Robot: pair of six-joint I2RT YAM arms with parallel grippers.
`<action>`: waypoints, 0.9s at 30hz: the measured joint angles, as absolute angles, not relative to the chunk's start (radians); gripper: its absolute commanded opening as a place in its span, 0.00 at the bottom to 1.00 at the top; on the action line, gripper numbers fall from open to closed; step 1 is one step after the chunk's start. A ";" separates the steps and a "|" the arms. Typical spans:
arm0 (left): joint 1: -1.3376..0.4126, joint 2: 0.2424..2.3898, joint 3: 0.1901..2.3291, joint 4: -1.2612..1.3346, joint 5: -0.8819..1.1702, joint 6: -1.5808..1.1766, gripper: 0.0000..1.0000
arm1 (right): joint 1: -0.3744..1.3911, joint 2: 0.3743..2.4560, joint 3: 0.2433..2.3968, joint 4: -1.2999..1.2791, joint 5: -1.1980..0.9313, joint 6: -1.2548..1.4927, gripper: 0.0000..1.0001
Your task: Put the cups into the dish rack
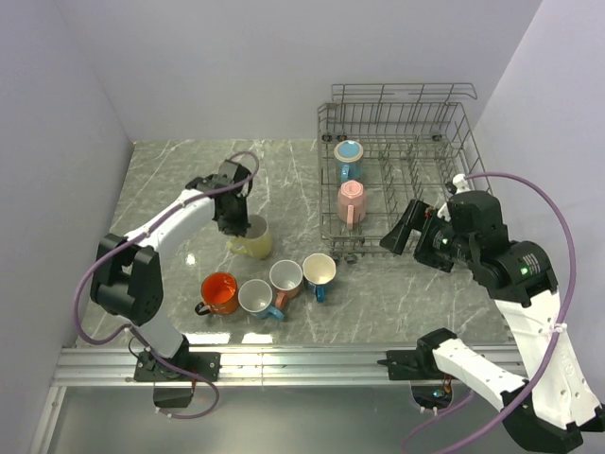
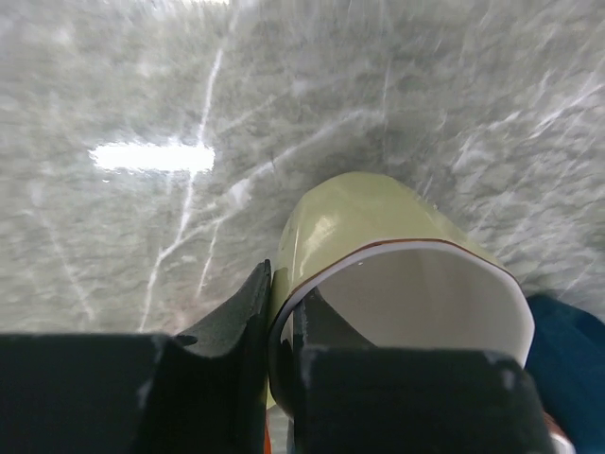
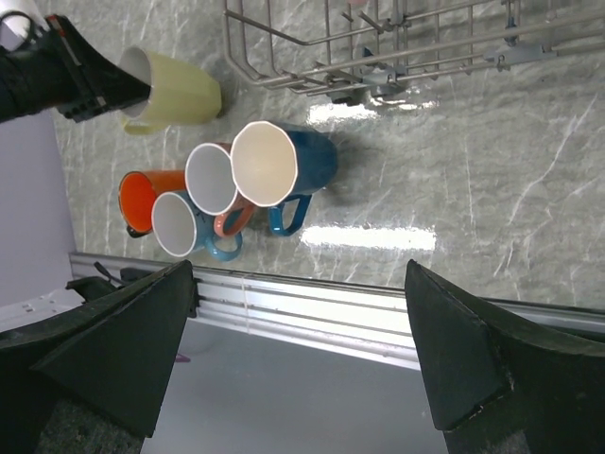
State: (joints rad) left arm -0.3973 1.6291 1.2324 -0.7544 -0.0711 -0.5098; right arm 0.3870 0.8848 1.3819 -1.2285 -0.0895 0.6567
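My left gripper (image 1: 233, 223) is shut on the rim of the yellow-green mug (image 1: 253, 239), one finger inside and one outside. The left wrist view shows this close up, with the gripper (image 2: 282, 359) on the mug (image 2: 369, 218), which is at or just above the table. The orange (image 1: 219, 292), light blue (image 1: 256, 297), salmon (image 1: 285, 277) and dark blue (image 1: 319, 271) mugs stand in a row near the front. The dish rack (image 1: 465, 142) holds a light blue mug (image 1: 349, 159) and a pink mug (image 1: 351, 201). My right gripper (image 1: 401, 228) is open and empty beside the rack's near right corner.
The right wrist view shows the mug row (image 3: 265, 165), the rack's lower corner (image 3: 284, 76) and the metal rail (image 3: 312, 307) at the table's front edge. Walls close in the table at left, back and right.
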 measured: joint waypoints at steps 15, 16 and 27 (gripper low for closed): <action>-0.258 1.622 1.642 -0.651 0.319 -0.769 0.00 | 0.385 1.088 1.573 -1.010 -0.337 0.590 0.99; -0.247 1.604 1.583 -0.572 0.381 -0.841 0.00 | 0.385 1.096 1.582 -0.985 -0.356 0.586 0.98; -0.305 1.564 1.192 0.461 0.659 -1.811 0.00 | 0.385 1.134 1.557 -0.740 -0.461 0.542 0.98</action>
